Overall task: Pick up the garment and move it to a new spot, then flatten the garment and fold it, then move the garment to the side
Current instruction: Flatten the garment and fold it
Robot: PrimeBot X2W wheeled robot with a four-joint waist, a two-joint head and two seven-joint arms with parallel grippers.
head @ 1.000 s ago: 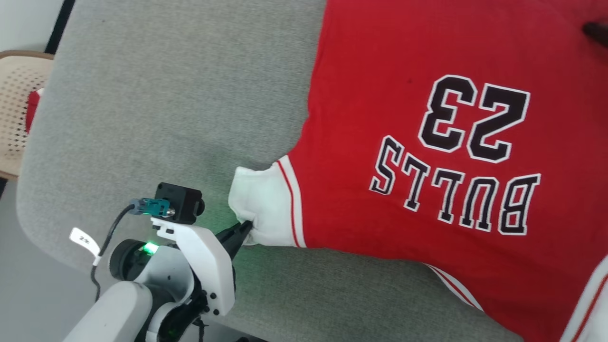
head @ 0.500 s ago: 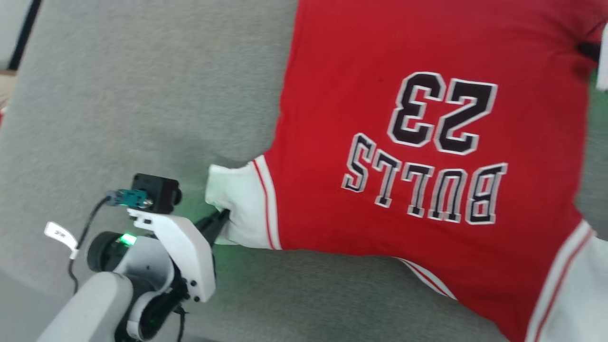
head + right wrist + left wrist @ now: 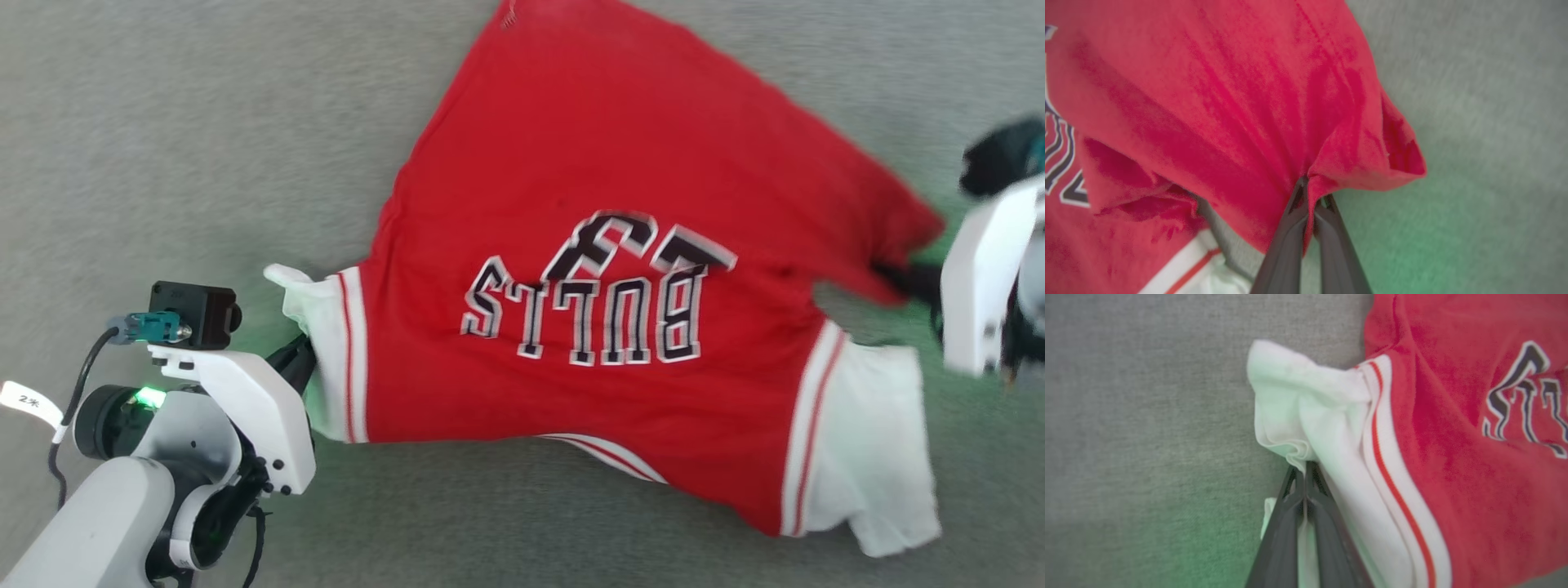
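The garment (image 3: 588,204), a red jersey T-shirt with white sleeves and black "BULLS" lettering, lies on the grey cloth surface (image 3: 163,122), its far part doubled toward me over the number. My left gripper (image 3: 304,353) is shut on the bunched white sleeve (image 3: 1306,416) at the garment's left side; in the left wrist view the left gripper (image 3: 1305,470) pinches that cloth. My right gripper (image 3: 896,278) is shut on a red fold (image 3: 1331,163) at the right side, held up over the other white sleeve (image 3: 873,441); the right gripper (image 3: 1311,185) pinches it in the right wrist view.
Grey cloth surface (image 3: 1147,416) spreads all round the garment, with open room to the left and along the near edge. Green light from my wrists tints the cloth (image 3: 1433,245) near each gripper.
The camera has swung, so the chair at the left is gone from view. The garment's far red part has folded toward me over the "23", and my right gripper has come in at the right.
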